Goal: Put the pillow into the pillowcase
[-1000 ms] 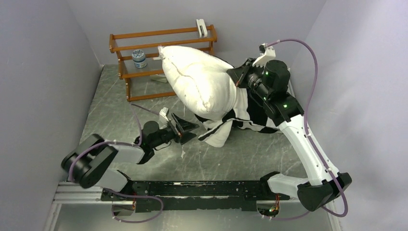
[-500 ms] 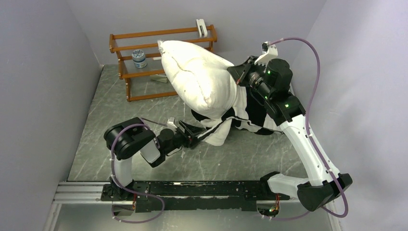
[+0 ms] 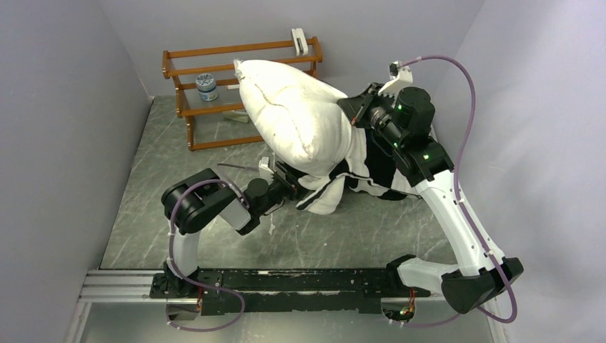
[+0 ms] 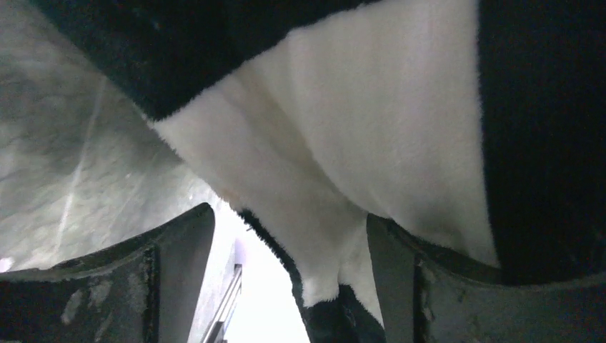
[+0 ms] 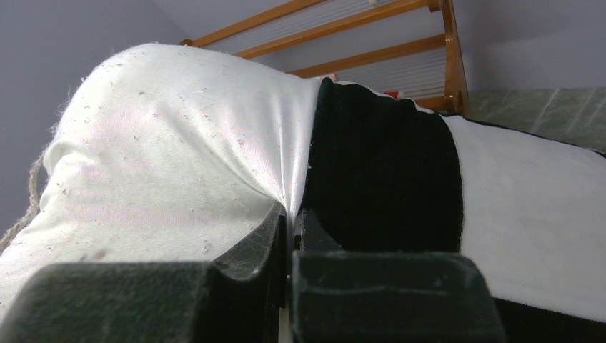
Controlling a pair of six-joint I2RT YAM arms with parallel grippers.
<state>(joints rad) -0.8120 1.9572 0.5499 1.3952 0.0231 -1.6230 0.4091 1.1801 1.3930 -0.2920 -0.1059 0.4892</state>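
Right tool (image 5: 291,232) clenched on puckered smooth pillow (image 5: 171,164); left tool (image 4: 287,218) gapes around plush checkered pillowcase (image 4: 371,121).

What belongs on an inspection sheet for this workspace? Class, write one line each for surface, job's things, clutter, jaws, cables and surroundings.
Surface: grey tabletop with pale streaks.
Job's things: pillow lifted, mostly outside; checkered pillowcase bunched around its lower end.
Clutter: wooden rack at the far wall, small jar on a shelf.
Jaws: left jaws open around a fold of the pillowcase; right jaws shut, pinching pillow cloth at the pillowcase edge.
Cables: purple cable loops above the right arm, another around the left; no snag seen.
Surroundings: plain grey walls on three sides.
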